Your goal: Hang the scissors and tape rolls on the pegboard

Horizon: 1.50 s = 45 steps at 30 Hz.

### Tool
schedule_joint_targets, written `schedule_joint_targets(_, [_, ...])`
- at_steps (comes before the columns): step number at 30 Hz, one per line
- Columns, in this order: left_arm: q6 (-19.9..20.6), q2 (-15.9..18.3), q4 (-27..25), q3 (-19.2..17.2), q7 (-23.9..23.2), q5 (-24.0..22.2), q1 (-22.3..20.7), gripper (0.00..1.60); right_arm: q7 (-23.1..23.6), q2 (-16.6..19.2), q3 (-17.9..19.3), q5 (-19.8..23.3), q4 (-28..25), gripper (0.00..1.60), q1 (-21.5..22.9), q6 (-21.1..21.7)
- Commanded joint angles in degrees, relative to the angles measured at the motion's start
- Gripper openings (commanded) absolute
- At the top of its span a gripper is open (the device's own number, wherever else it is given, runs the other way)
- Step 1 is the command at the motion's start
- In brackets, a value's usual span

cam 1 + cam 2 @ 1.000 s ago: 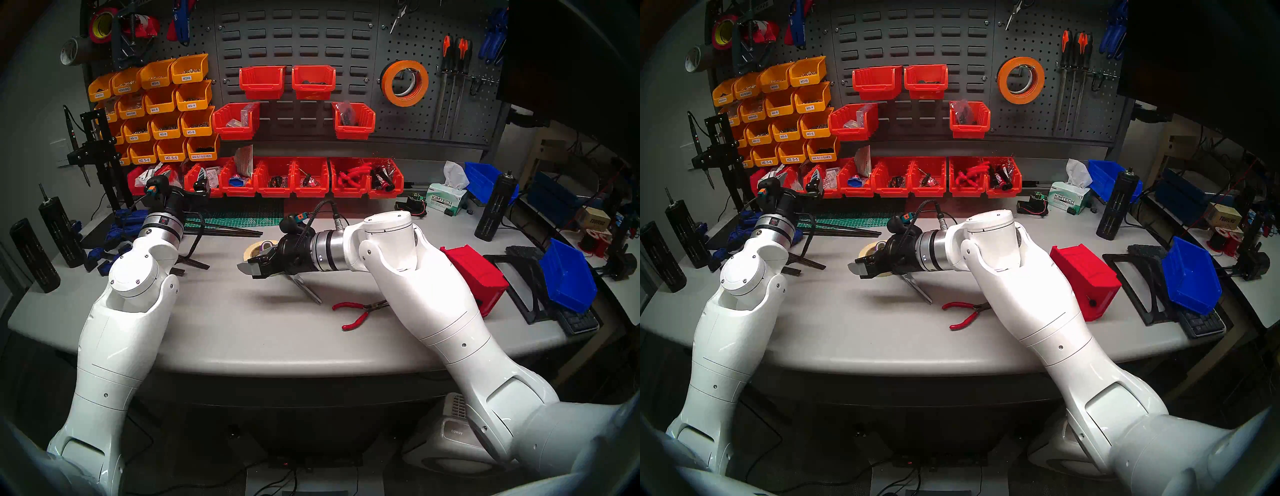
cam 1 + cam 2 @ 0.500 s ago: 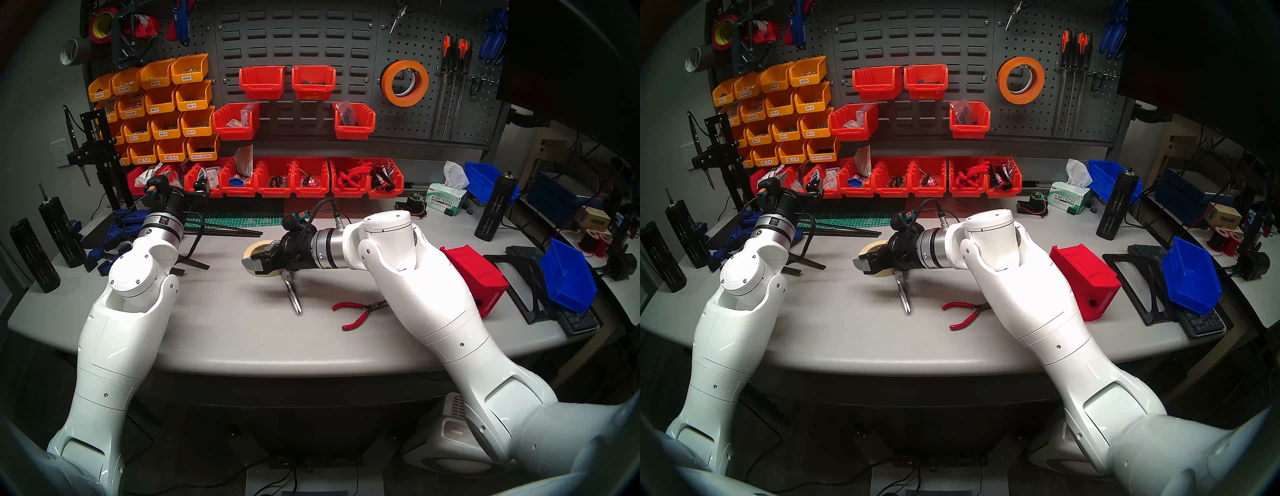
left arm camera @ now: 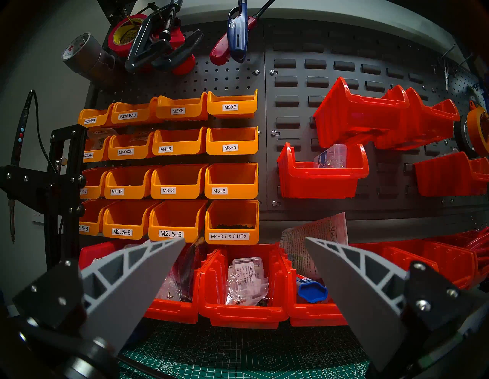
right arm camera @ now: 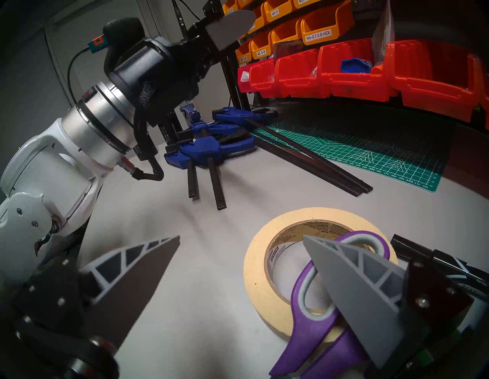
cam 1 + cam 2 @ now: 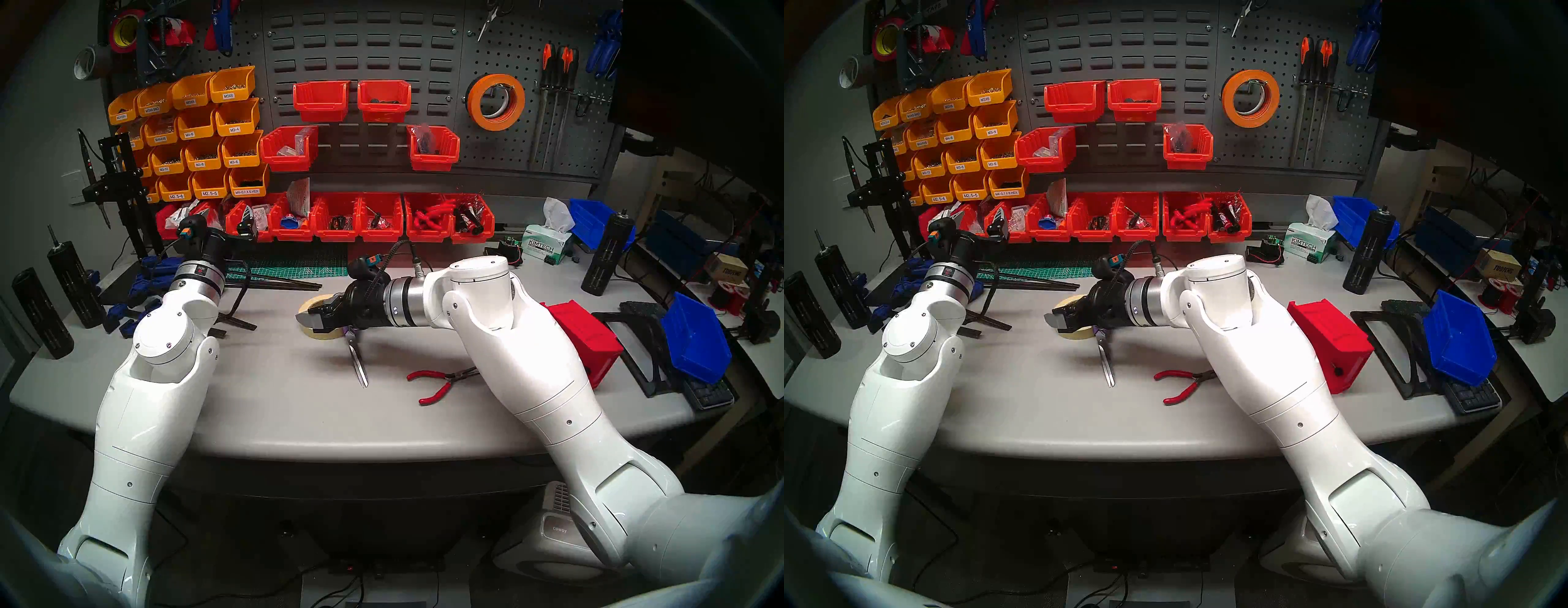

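Note:
The scissors have purple loop handles resting on the cream tape roll, which lies flat mid-table. Their silver blades point toward the table's front edge. My right gripper hovers open just above both, one finger lying across the handle loops. The orange tape roll hangs on a hook of the pegboard, with a black roll behind it. Far to the left, my left gripper is open and holds nothing, facing the bins.
Red-handled pliers lie right of the blades under my right forearm. An overturned red bin sits further right. Blue clamps, black bars and a green cutting mat fill the back left. A black marker lies beside the cream roll.
The scissors' blades swung from pointing front-right to pointing straight at the front edge. My right gripper shifted slightly right and back over the cream roll. The left arm stayed still.

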Motion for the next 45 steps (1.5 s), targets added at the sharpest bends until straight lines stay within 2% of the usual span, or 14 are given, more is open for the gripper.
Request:
schedule_joint_targets(1, [-0.71,0.07,-1.68,-0.75,0.14,-0.12,-1.7,1.6,-0.54,1.19,1.13,-0.16,-3.47,1.6,0.45,1.38])
schedule_joint_targets(11, [-0.72,0.06,-1.68,-0.75,0.14,-0.12,-1.7,1.6,-1.62,2.18,1.34,-0.08,-4.82,1.6,-1.0,3.0])
schedule_joint_targets(20, [-0.71,0.07,-1.68,-0.75,0.14,-0.12,-1.7,1.6,-1.6,2.12,0.24,-0.17,-4.04,1.6,0.46,2.91])
schedule_joint_targets(28, [-0.7,0.08,-1.66,-0.74,0.13,-0.11,-1.69,1.6,-1.71,2.03,0.41,-0.9,-4.52,1.6,0.92,-1.08])
schedule_joint_targets(30, [-0.7,0.08,-1.66,-0.74,0.13,-0.11,-1.69,1.6,-1.62,2.06,0.55,-0.75,-4.62,1.6,0.95,-0.94])
schedule_joint_targets(36, [-0.71,0.08,-1.67,-0.74,0.13,-0.11,-1.7,1.6,1.0,4.41,0.01,-0.73,-5.33,1.6,1.86,0.45])
schedule_joint_targets(40, [-0.69,0.09,-1.65,-0.73,0.12,-0.11,-1.69,1.6,5.11,7.05,-0.78,-0.62,-4.46,1.6,4.96,2.21])
schedule_joint_targets(45, [-0.68,0.1,-1.64,-0.73,0.11,-0.1,-1.69,1.6,7.65,7.93,-0.97,-0.73,-3.08,1.6,7.57,2.89])
